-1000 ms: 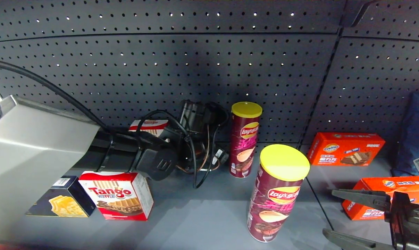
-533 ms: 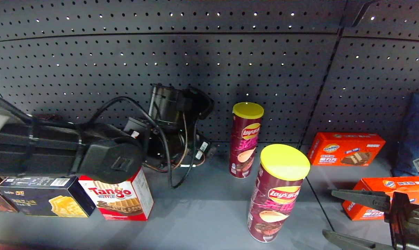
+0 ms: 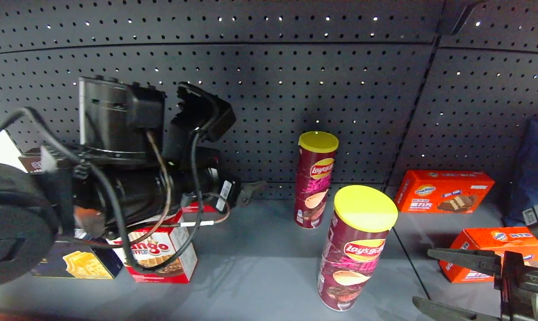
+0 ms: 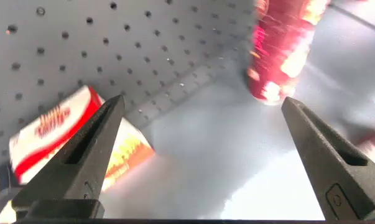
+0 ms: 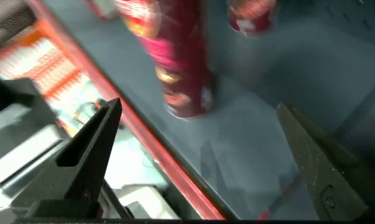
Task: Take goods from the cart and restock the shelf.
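The left gripper [image 4: 199,165] is hanging spread wide and gripping nothing, low over the shelf [image 4: 231,155], with a red-and-white wafer box [image 4: 53,134] lying against the pegboard [image 3: 295,80] off one finger and the rear chip can [image 3: 314,178] standing upright off the other. The right gripper [image 3: 447,281] is likewise gaping empty at the shelf's front edge, just beside the front chip can [image 3: 355,249], which is standing upright. Two orange boxes [image 3: 445,189] are lying further right
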Tool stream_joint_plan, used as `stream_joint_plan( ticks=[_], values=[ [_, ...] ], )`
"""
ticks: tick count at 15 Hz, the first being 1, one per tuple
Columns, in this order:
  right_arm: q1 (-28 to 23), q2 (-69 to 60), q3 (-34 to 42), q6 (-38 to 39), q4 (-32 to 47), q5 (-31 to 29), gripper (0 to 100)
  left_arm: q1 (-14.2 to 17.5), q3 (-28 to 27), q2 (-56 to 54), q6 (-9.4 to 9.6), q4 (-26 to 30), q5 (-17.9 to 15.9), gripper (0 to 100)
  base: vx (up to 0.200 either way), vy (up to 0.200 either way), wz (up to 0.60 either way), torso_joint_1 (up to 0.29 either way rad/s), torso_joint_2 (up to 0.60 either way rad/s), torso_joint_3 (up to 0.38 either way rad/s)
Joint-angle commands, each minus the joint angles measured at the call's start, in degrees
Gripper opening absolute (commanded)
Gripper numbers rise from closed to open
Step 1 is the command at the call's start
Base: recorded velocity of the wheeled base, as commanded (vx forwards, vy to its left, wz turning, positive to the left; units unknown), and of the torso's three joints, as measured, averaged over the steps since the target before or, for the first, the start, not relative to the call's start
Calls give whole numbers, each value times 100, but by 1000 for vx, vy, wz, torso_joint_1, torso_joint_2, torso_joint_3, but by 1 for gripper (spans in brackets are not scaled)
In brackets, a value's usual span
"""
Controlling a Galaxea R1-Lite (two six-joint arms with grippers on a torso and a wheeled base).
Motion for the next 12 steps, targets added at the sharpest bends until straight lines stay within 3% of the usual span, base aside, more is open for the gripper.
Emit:
stream_joint_plan(
  ticks=[1,5,6,8,10,12],
  values=[
    [48,121,-96,-11,68,-247,100,-5,699,-954,1,-15,-444,100,0,0,0,0,0,0],
    [127,209,-360,-11,270,-581,100,-154,981,-1235,10,-15,-1086,100,0,0,0,0,0,0],
    [127,279,-518,-116,604,-976,100,-233,981,-1174,19,-33,-1104,100,0,0,0,0,0,0],
    [127,349,-641,-301,744,-1187,100,-260,989,-1068,27,-50,-1104,100,0,0,0,0,0,0],
    [136,639,-667,-564,797,-1952,100,-251,928,-954,27,-6,-1104,100,0,0,0,0,0,0],
    [127,894,-606,-573,797,-2136,100,-251,770,-664,27,-15,-1104,100,0,0,0,0,0,0]
  ],
)
